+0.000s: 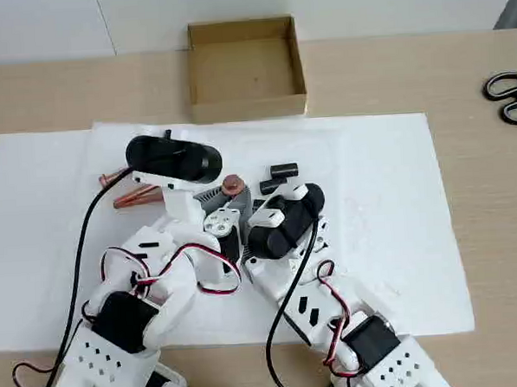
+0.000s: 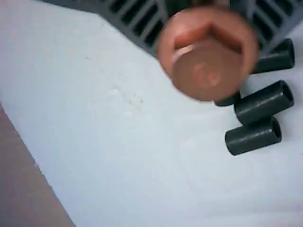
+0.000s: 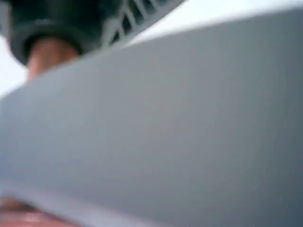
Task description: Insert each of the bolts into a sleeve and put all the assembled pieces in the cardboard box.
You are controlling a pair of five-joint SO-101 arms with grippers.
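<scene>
left claw (image 1: 227,198) was clamped on the copper bolt (image 2: 206,52), held head-up near loose sleeves (image 2: 262,101), presumably for sleeving; state of right claw (image 1: 259,207) could not be told; cardboard box (image 1: 248,107) stood well apart.

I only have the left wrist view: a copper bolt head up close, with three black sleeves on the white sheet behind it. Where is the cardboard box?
Observer: The cardboard box stands just beyond the white sheet's far edge, near its middle; nothing is in it.
Operator: Any bolts not yet sleeved?
Observer: Yes, loose copper bolts lie on the sheet's left part.
Operator: Anything else around?
Observer: Scissors at the table's right edge.
</scene>
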